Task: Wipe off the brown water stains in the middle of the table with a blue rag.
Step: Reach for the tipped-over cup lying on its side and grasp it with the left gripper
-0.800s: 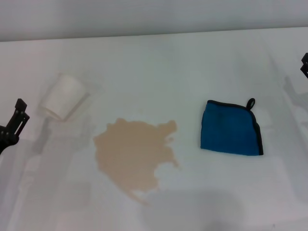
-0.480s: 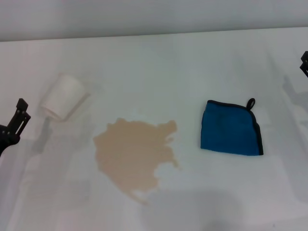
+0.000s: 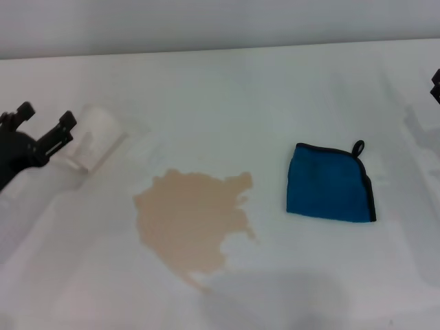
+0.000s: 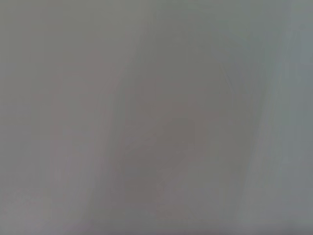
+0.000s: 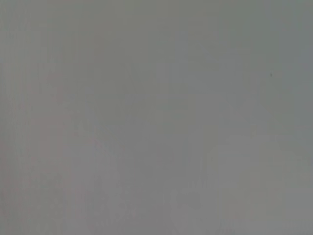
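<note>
The brown water stains form one light-tan blotch with ragged edges in the middle of the white table. The blue rag, folded, with black edging and a loop at its far right corner, lies flat to the right of the stain. My left gripper is open at the left edge, its two black fingers spread beside a tipped paper cup. My right gripper shows only as a black tip at the right edge, far from the rag. Both wrist views show only plain grey surface.
A white paper cup lies on its side at the left, behind the stain and right next to my left gripper. The table's far edge meets a grey wall.
My left gripper has moved up and right from the left edge to beside the paper cup, and both fingers now show. My right gripper has stayed where it was.
</note>
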`<control>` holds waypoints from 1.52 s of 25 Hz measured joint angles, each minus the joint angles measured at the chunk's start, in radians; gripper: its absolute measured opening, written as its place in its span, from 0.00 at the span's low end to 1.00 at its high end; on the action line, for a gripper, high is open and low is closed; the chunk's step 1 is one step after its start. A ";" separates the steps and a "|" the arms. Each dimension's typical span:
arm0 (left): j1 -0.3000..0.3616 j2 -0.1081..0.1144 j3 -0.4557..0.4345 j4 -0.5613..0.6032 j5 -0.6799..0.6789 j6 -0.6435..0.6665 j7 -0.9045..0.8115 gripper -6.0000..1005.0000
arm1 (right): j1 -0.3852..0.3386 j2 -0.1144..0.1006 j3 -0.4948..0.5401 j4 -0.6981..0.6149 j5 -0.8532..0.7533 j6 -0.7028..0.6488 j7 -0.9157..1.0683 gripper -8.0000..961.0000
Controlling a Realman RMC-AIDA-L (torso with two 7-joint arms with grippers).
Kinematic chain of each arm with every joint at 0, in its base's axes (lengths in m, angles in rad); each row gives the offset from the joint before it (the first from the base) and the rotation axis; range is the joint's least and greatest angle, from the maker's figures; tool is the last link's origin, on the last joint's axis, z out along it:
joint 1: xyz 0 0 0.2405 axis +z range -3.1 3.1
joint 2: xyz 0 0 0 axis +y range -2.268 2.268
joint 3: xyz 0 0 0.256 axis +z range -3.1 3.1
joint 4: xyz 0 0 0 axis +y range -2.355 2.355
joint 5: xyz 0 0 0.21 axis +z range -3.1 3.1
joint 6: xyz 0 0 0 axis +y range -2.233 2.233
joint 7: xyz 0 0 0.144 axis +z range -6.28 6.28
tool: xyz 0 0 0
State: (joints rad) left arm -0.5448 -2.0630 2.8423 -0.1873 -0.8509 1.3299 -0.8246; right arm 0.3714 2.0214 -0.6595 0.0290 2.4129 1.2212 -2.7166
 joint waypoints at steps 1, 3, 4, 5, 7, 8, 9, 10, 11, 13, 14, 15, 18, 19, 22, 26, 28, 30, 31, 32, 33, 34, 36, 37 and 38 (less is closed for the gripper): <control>0.000 0.000 0.000 0.000 0.000 0.000 0.000 0.89 | 0.001 0.000 0.000 0.000 0.000 0.000 0.000 0.90; -0.047 0.006 0.002 -0.077 0.071 0.005 -0.100 0.88 | 0.003 0.000 0.000 0.003 -0.002 0.000 0.000 0.90; -0.074 0.011 0.002 -0.118 0.113 0.008 -0.155 0.88 | 0.003 0.000 0.000 0.003 -0.002 0.000 0.000 0.90; -0.091 0.017 0.002 -0.140 0.137 0.010 -0.187 0.88 | 0.003 0.000 0.000 0.005 -0.002 0.001 0.000 0.90; -0.120 0.030 0.003 -0.175 0.185 0.013 -0.250 0.88 | 0.002 0.000 0.000 0.007 -0.002 0.001 0.002 0.90; -0.137 0.041 0.003 -0.197 0.219 0.020 -0.303 0.88 | 0.001 0.000 0.000 0.007 -0.002 0.001 0.004 0.90; -0.146 0.047 0.003 -0.208 0.235 0.025 -0.333 0.88 | -0.002 0.000 0.000 0.008 -0.001 0.001 0.008 0.90; -0.155 0.053 0.003 -0.223 0.251 0.033 -0.370 0.88 | -0.003 0.000 0.000 0.008 -0.001 0.001 0.013 0.90; -0.165 0.059 0.003 -0.243 0.269 0.045 -0.405 0.88 | -0.004 0.000 0.000 0.008 -0.001 0.001 0.018 0.90; -0.184 0.066 0.003 -0.281 0.307 0.077 -0.461 0.88 | -0.006 0.000 0.000 0.008 0.000 0.002 0.025 0.90; -0.199 0.072 0.003 -0.308 0.336 0.098 -0.500 0.88 | -0.006 0.000 0.000 0.008 0.000 0.003 0.026 0.90; -0.209 0.077 0.003 -0.327 0.359 0.112 -0.526 0.88 | -0.006 0.000 0.000 0.008 0.000 0.003 0.026 0.90; -0.261 0.101 0.004 -0.382 0.461 0.161 -0.640 0.88 | -0.006 0.000 0.000 0.008 0.000 0.004 0.026 0.90; -0.281 0.111 0.004 -0.395 0.502 0.177 -0.680 0.88 | -0.006 0.000 0.000 0.008 -0.001 0.004 0.026 0.90; -0.332 0.138 0.005 -0.415 0.607 0.200 -0.761 0.88 | -0.006 0.000 0.000 0.008 -0.002 0.004 0.026 0.90; -0.406 0.168 0.005 -0.420 0.759 0.203 -0.857 0.88 | -0.004 0.000 0.000 0.008 -0.002 0.004 0.028 0.90; -0.443 0.175 0.005 -0.429 0.822 0.204 -0.886 0.88 | -0.004 0.000 0.000 0.008 -0.003 0.005 0.035 0.90; -0.481 0.181 0.005 -0.438 0.887 0.202 -0.914 0.88 | -0.006 0.000 0.000 0.008 -0.002 0.005 0.041 0.90; -0.500 0.183 0.005 -0.440 0.918 0.199 -0.927 0.88 | -0.006 0.000 0.000 0.008 -0.002 0.005 0.042 0.90; -0.512 0.185 0.005 -0.441 0.946 0.196 -0.938 0.88 | -0.006 0.000 0.000 0.008 -0.002 0.006 0.042 0.90; -0.526 0.186 0.005 -0.442 0.976 0.191 -0.950 0.88 | -0.006 0.000 0.000 0.008 -0.002 0.007 0.043 0.90; -0.540 0.187 0.005 -0.442 1.006 0.187 -0.960 0.88 | -0.006 0.000 0.000 0.008 -0.002 0.008 0.043 0.90; -0.565 0.184 0.005 -0.442 1.056 0.175 -0.982 0.88 | -0.006 0.000 0.000 0.008 -0.002 0.010 0.043 0.90; -0.576 0.180 0.005 -0.442 1.087 0.166 -0.992 0.88 | -0.006 0.000 0.000 0.008 -0.002 0.012 0.043 0.90; -0.586 0.176 0.005 -0.442 1.109 0.158 -0.997 0.88 | -0.006 0.000 0.000 0.008 -0.001 0.013 0.044 0.90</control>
State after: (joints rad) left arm -1.1312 -1.8874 2.8470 -0.6292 0.2583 1.4879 -1.8212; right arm 0.3651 2.0218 -0.6595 0.0368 2.4117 1.2339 -2.6727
